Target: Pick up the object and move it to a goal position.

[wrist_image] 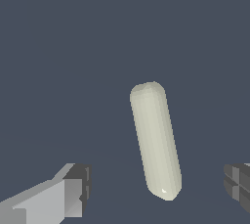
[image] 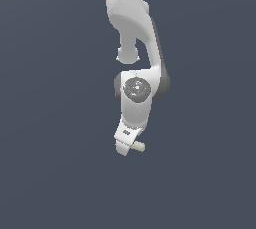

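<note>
Gripper [wrist_image: 156, 189] spread open, pads wide apart in the wrist view, grasping nothing. One finger [wrist_image: 73, 189] shows as a grey block with a dark pad, the other pad sits at the frame edge and is cut off, only a dark ribbed corner visible. Between them, touching neither, lies the object [wrist_image: 155, 140]: pale cream cylinder, short peg shape, both ends rounded, smooth, small highlight on the end nearer the camera. It is much narrower than the gap between the pads and lies nearly perpendicular to the line across the fingers, closer to the cut-off pad than to the other.

In the exterior view the gripper [image: 126, 145] hangs low, white, angled toward the exterior view's left. The object [image: 138, 146] sticks out as a small cream stub on the exterior view's right of the fingertips; the rest is hidden behind the gripper. Cannot tell from this view whether the peg rests on the surface or how high the fingers are above it. Fingers themselves merge into one white shape here, gap not readable.

Arm [image: 135, 33] rises white above, top cut off by the frame. Bench [image: 50, 173] is plain dark blue-grey, no edges visible, no shadow to read
</note>
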Controlling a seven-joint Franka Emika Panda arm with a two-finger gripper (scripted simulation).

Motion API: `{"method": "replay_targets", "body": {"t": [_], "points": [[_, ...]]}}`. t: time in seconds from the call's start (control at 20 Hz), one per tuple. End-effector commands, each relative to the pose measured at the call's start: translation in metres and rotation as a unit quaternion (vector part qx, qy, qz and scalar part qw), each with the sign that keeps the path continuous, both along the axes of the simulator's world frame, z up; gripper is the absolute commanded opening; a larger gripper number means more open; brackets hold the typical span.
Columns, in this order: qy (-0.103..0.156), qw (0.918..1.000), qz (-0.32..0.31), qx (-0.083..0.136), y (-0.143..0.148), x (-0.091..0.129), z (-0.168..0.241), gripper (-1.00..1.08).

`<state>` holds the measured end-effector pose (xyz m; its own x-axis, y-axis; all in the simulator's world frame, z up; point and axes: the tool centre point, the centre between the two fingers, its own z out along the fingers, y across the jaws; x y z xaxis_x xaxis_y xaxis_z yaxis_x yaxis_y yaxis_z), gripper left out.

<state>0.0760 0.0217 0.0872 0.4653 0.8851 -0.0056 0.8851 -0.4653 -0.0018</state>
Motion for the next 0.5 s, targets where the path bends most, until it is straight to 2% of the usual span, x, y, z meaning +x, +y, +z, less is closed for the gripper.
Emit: {"method": "replay_targets", "body": {"t": [0.0, 0.45], "points": [[-0.001, 0.9996, 0.029, 0.001, -0.001, 0.004, -0.005, 1.0], [-0.002, 0.9961, 0.088, 0.002, -0.002, 0.012, -0.016, 1.0]]}}
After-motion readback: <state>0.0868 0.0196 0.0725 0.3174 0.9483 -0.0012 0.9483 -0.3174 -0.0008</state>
